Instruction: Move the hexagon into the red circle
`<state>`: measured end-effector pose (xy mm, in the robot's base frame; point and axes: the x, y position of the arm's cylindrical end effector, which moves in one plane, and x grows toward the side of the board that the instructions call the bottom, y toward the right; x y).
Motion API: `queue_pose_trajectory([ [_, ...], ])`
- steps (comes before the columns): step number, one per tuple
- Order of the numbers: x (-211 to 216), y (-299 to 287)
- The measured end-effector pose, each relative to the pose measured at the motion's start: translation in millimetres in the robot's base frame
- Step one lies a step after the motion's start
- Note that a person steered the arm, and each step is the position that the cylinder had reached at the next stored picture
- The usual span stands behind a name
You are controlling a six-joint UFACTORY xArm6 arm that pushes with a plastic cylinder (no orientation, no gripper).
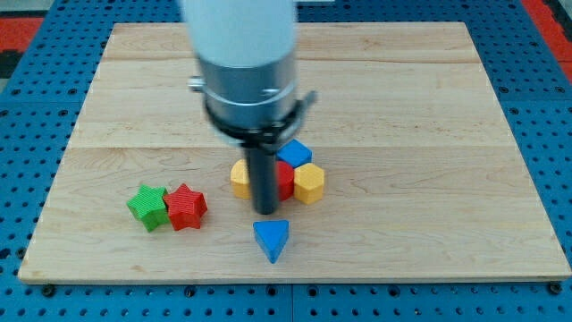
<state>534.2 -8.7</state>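
A yellow hexagon (309,182) lies right of centre on the wooden board (429,134). A red block (285,181), partly hidden by the rod so its shape is unclear, touches the hexagon's left side. A blue block (295,153) sits just above them. A yellow block (239,179) lies left of the rod. My tip (265,211) stands just below this cluster, in front of the red block, and above a blue triangle (271,239).
A green star (148,206) and a red star (186,207) touch each other at the lower left. The board lies on a blue pegboard (545,89). The arm's white and grey body (246,63) hides part of the board's upper middle.
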Motion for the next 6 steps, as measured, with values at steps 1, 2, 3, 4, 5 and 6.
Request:
queue_pose_trajectory([
  [1, 0.0, 52.6],
  [2, 10.5, 96.8],
  [3, -18.9, 125.3],
  [4, -22.8, 49.6],
  [5, -22.1, -25.9],
  [6, -17.6, -29.9],
])
